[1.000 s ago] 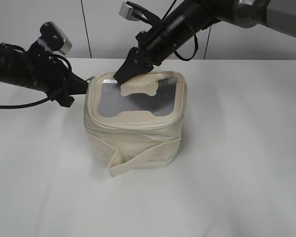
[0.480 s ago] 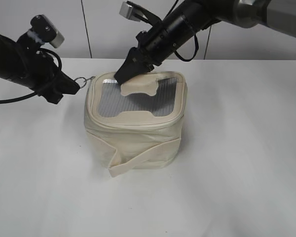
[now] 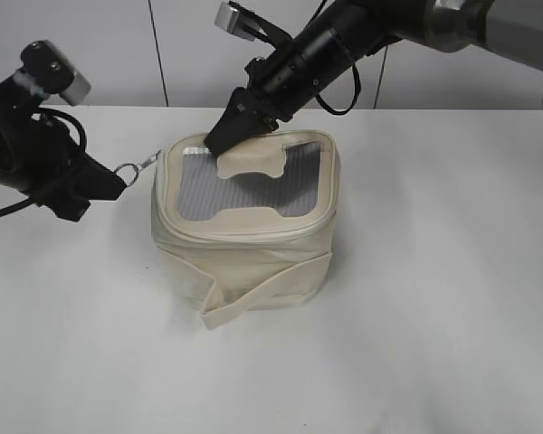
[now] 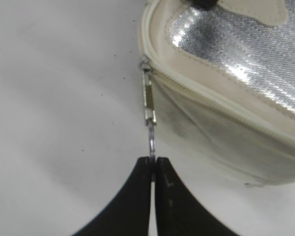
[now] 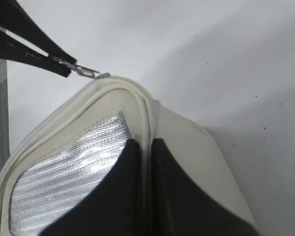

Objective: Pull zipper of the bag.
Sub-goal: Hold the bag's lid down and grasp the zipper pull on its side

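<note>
white tabletop under a pale panelled wall bore the bag, its rim pinched between the right gripper fingers, while the left gripper was clamped on the zipper ring pull stretched taut ahead of its tips.

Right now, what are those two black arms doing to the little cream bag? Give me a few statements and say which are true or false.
1. The left pincer is shut on the ring pull of the zipper. True.
2. The right pincer hangs well above the bag without touching it. False: it clamps the bag's top rim at the back.
3. The bag lies tipped on its side. False: it stands upright on the white table, mesh panel facing up.
4. The pull is stretched out away from the bag towards the left pincer. True.
5. A cream strap runs across the bag's front side. True.
</note>
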